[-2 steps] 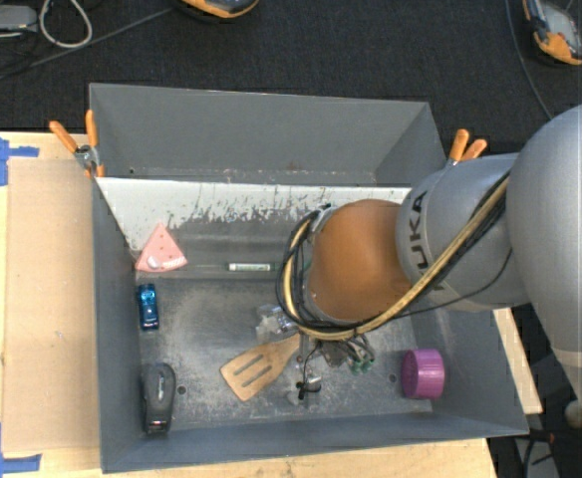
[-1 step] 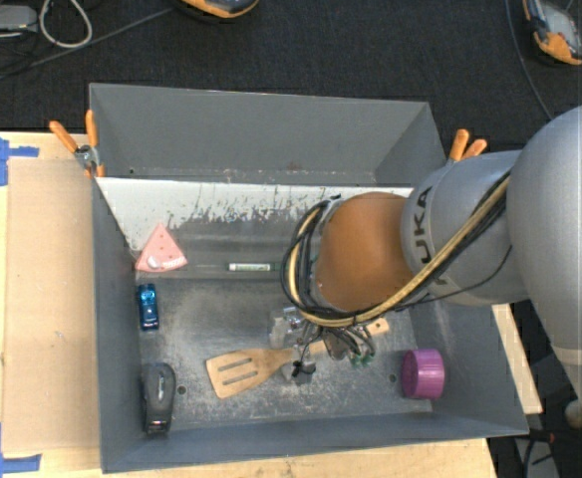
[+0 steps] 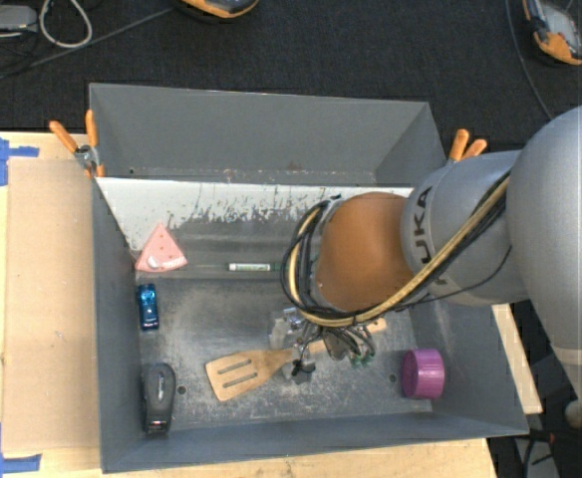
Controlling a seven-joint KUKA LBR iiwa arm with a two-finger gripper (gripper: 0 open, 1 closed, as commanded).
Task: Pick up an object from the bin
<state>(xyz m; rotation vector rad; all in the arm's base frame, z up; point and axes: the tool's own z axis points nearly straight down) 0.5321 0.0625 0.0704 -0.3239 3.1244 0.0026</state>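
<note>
In the camera view, the lettering "KUKA" is read in part on the grey arm, which is entered from the right of the grey metal bin. No other writing can be made out. An orange cover and a loop of dark and yellow cables are carried at the wrist. The gripper is seen low over the bin floor, at the handle end of one wooden slotted spatula, which lies flat near the front middle. Whether the gripper is open or closed cannot be told. Five other things are counted, one of each: a pink triangular piece, a thin pale stick, a blue toy car, a dark computer mouse and a purple cylinder.
</note>
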